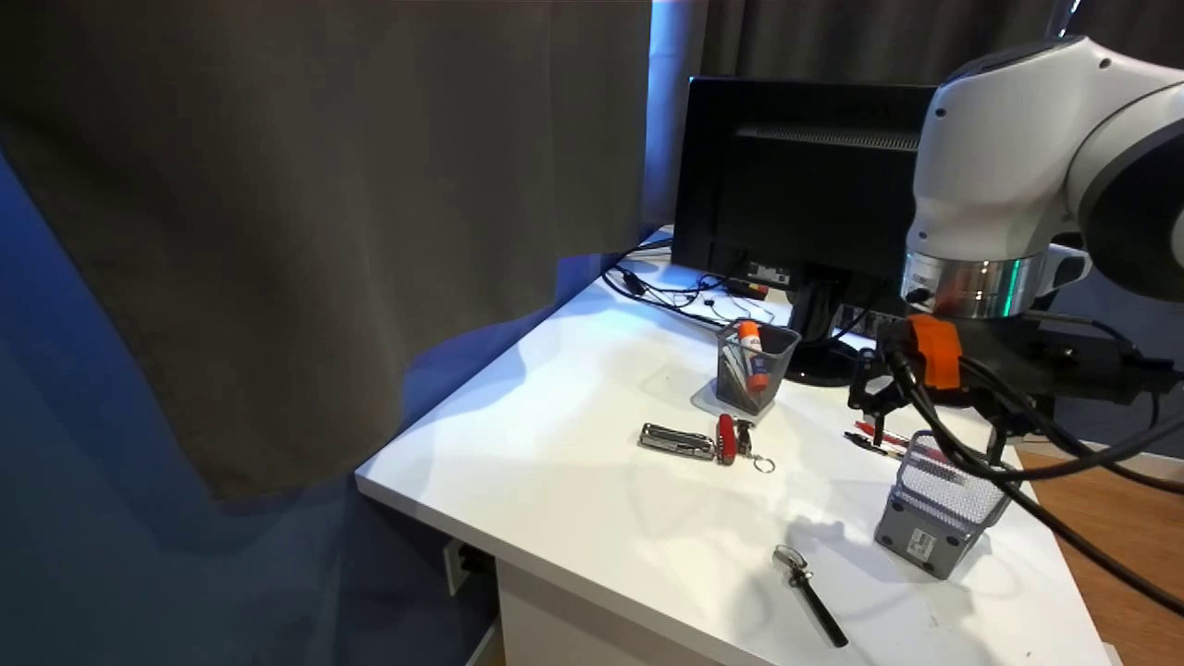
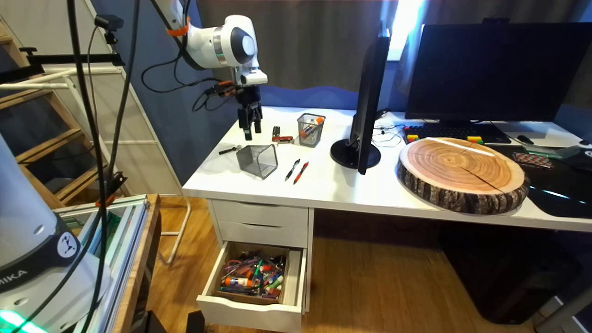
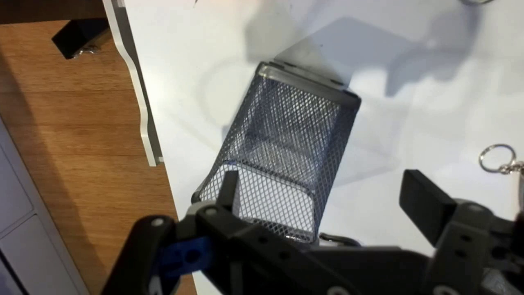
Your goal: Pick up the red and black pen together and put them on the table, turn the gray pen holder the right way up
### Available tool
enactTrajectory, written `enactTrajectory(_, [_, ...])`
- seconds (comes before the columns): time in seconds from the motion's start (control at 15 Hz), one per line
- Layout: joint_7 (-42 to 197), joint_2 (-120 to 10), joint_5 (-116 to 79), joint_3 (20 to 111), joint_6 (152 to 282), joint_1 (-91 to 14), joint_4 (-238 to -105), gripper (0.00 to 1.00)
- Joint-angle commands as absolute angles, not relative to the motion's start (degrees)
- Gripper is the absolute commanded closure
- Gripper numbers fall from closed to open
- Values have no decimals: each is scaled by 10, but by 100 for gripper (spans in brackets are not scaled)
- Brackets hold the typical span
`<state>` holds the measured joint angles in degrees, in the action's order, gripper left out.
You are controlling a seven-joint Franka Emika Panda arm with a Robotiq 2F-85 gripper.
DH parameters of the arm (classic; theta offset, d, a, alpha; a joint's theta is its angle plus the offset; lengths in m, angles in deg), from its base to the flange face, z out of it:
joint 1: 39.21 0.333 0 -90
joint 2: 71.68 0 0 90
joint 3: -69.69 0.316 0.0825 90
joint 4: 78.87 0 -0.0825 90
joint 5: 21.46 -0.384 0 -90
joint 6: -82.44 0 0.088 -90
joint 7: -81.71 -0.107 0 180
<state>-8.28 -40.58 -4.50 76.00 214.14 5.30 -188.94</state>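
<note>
Centre of wrist view: gray wire-mesh square pen holder (image 3: 292,123), diamond lattice; along bottom, black two-finger gripper (image 3: 323,190), patched blue at lower left. Middle of exterior view: slim red pen (image 2: 301,173), slim black pen (image 2: 292,169); at right, round wooden slab (image 2: 439,172), tan growth rings, dark-brown bark edge.

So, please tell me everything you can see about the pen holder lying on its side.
The pen holder is a gray mesh box, apparently metal, its solid bottom bearing dark feet and a pale label. It lies on its side on the white table, mouth towards the pens; the open gripper seems not to touch it.
</note>
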Motion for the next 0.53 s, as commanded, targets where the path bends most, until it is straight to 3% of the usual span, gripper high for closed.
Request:
enactTrajectory(0.0, [-38, -464, -51, 770, 2181, 20, -1952, 0])
enactTrajectory(0.47, [-11, -452, -43, 770, 2185, 13, -1934, 0])
